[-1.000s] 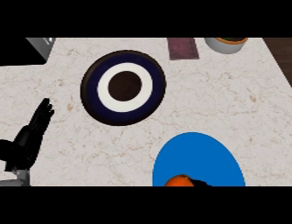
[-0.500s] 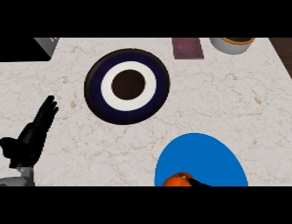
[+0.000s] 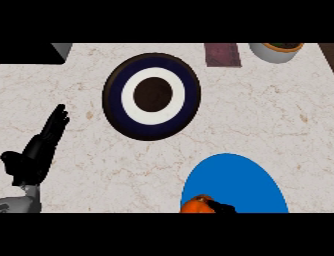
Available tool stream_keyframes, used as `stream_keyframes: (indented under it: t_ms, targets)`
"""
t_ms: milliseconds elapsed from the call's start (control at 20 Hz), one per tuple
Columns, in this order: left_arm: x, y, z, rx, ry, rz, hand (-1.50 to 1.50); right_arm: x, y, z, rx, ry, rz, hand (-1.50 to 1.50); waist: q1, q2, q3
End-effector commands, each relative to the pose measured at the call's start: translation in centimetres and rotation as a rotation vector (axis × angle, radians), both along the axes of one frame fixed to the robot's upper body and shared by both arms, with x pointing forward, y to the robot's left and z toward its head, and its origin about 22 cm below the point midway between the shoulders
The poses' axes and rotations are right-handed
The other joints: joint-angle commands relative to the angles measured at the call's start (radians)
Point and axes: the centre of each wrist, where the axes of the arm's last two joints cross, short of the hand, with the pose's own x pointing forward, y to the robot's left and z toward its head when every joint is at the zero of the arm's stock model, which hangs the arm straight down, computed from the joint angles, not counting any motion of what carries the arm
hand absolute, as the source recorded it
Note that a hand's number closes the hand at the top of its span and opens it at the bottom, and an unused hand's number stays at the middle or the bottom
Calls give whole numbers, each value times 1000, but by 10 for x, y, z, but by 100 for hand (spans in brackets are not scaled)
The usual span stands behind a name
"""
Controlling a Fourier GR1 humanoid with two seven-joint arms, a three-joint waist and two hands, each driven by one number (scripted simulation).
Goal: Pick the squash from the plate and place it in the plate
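Over the pale marbled worktop (image 3: 288, 130) now, and the left robot hand (image 3: 35, 155) sits at the lower left, its grey forearm coming up from the bottom edge. Fingers stretched out straight, pointing up and slightly right across the stone, thumb jutting off to the left. Nothing in it, nothing touching it: open and resting.

Down at the bottom edge, right of centre, the blue plate (image 3: 236, 175) runs off the view. On its lower rim there's the orange squash (image 3: 197, 206), only its top showing. Right against it, a small black shape, part of the right robot hand (image 3: 222, 208), touching the squash's right side. So little of that hand shows that I cannot tell whether its fingers are spread or closed on the squash.

Up the worktop, well apart from the blue one, lies the dark navy plate (image 3: 113, 97) with a white ring and a dark brown centre; nothing on it.

Along the far edge: a purplish-brown rectangular block (image 3: 222, 54), and just to its right a grey bowl (image 3: 267, 54) with an orange-brown rim, cut off by the view. At the top left corner, a dark box (image 3: 18, 52).
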Motion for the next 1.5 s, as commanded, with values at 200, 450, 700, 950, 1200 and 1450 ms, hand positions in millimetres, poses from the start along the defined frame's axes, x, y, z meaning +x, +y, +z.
stream_keyframes:
  t_ms: [200, 450, 700, 950, 1200, 1450]
  targets:
    - [6, -11, 0, -5, 2, -46, 0, 68, 11, 43, 299, -25, -150, 150, 37, 9, 1]
    - [16, -14, 5, -6, -8, -64, 0, 124, 12, 48, 312, -5, -174, 150, 64, 13, 1]
    - [19, -20, 4, 1, -7, -75, 0, 161, 7, 72, 475, -117, -201, 150, 74, 10, 2]
    - [28, -24, 11, -1, -21, -90, 0, 204, -3, 71, 521, -34, -296, -150, 86, 15, 3]
    - [27, -31, 5, -6, -22, -103, 0, 229, -3, 85, 629, -119, -271, -150, 96, 12, 3]
    - [20, -23, -2, -12, 3, -95, 0, 236, -15, 98, 740, -338, -210, -150, 80, 4, 4]
